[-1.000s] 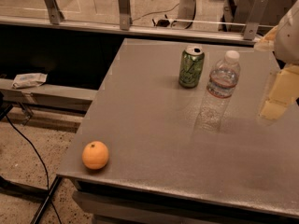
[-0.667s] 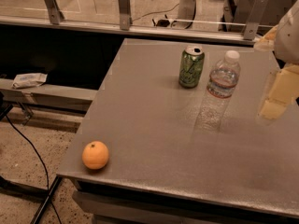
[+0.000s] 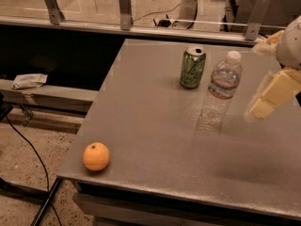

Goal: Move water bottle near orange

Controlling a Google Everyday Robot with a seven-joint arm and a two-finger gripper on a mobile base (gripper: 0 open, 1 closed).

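Camera view puts the upright water bottle (image 3: 220,91) between green can (image 3: 193,68) and gripper (image 3: 263,102), untouched; the orange (image 3: 96,156) sits well apart; the gripper is open and empty.

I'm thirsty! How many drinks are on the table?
2. The green can stands at the far side of the table; the water bottle stands just right of it. The robot's hand hovers right of the bottle. None seem hidden.

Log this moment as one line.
clear ribbed water bottle: upright beside green can | round orange: front-left, far off | gripper: right of bottle, apart
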